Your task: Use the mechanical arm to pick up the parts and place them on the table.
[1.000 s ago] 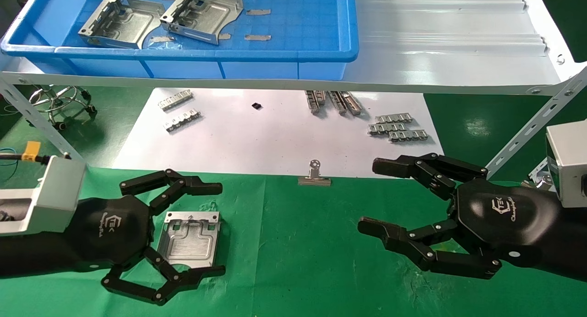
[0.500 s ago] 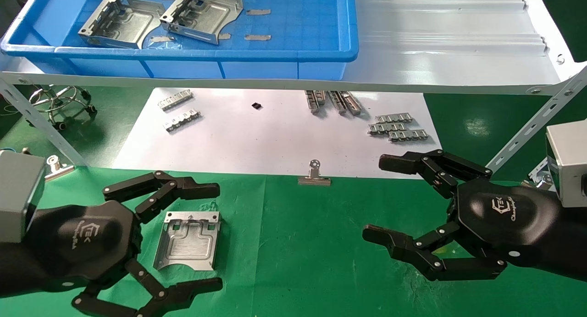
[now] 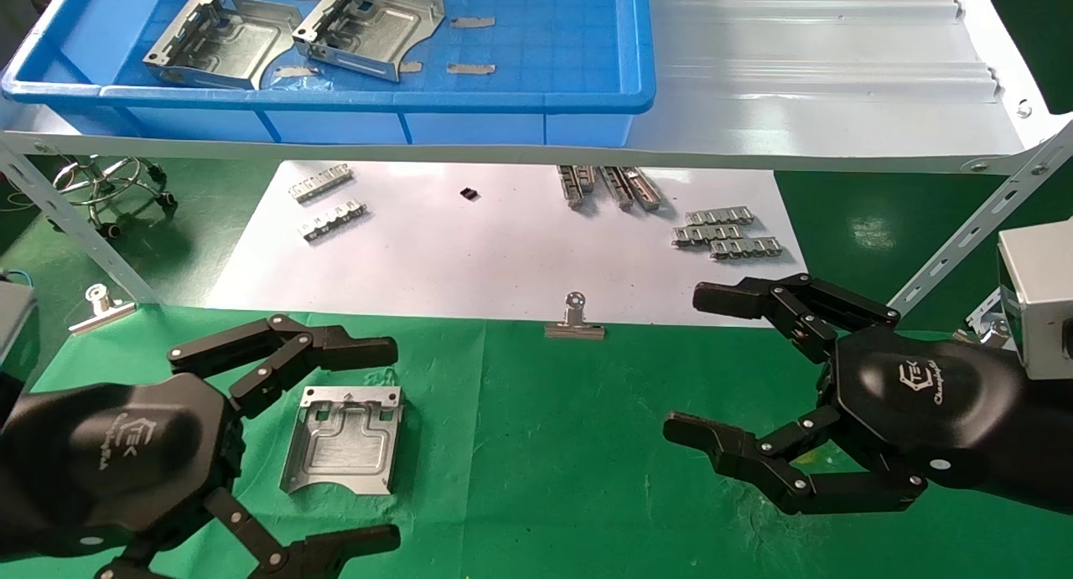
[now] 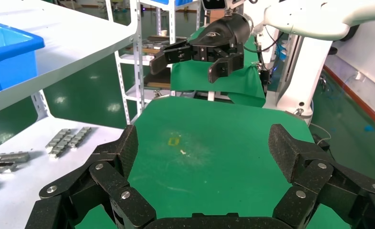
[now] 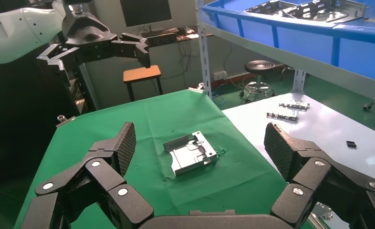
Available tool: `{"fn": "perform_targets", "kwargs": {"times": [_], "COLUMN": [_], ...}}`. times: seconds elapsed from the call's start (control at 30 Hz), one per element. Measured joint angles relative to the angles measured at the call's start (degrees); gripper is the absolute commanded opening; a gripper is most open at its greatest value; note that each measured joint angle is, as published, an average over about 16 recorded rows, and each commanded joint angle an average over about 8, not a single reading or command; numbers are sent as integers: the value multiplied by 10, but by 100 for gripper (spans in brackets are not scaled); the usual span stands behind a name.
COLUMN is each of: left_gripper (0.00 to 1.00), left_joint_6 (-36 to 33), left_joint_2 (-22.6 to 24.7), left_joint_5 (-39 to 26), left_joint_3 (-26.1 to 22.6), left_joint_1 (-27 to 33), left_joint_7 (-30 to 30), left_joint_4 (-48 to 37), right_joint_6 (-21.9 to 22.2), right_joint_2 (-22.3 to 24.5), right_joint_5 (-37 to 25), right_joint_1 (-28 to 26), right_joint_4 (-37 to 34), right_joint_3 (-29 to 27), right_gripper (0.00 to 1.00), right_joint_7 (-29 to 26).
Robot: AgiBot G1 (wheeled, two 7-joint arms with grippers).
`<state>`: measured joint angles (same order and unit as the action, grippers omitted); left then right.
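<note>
You'll see one sheet-metal bracket [image 3: 342, 439] lying flat on the green desk [image 3: 536, 478], just beside the left hand [image 3: 251, 445], whose jaws are spread and hold nothing. Your right hand [image 3: 754, 378] hovers well apart, jaws spread. Two more brackets [image 3: 293, 34] sit in the blue bin [image 3: 503, 101].

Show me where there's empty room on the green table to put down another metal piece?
The widest bare patch of green table lies between the part already set down and the open right hand, below the binder clip. It is crowded on the left, where the open left hand frames that part. The white paper has a free middle between its clip strips.
</note>
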<state>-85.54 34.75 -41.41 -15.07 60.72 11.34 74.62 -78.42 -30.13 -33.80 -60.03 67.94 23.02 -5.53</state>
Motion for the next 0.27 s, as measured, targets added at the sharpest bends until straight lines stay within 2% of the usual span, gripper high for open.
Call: {"fn": "perform_targets", "kwargs": {"times": [0.27], "left_gripper": [100], "left_joint_6": [0], "left_joint_2": [1], "left_joint_5": [-1], "left_joint_3": [-3], "left_joint_1": [2], "left_joint_7": [-2], "left_joint_4": [-3], "right_joint_6": [0], "right_joint_2": [0], "right_joint_5": [0], "right_joint_1": [0], "right_joint_4": [0], "right_joint_3": [0], "right_gripper": [100], "right_joint_7": [0]}}
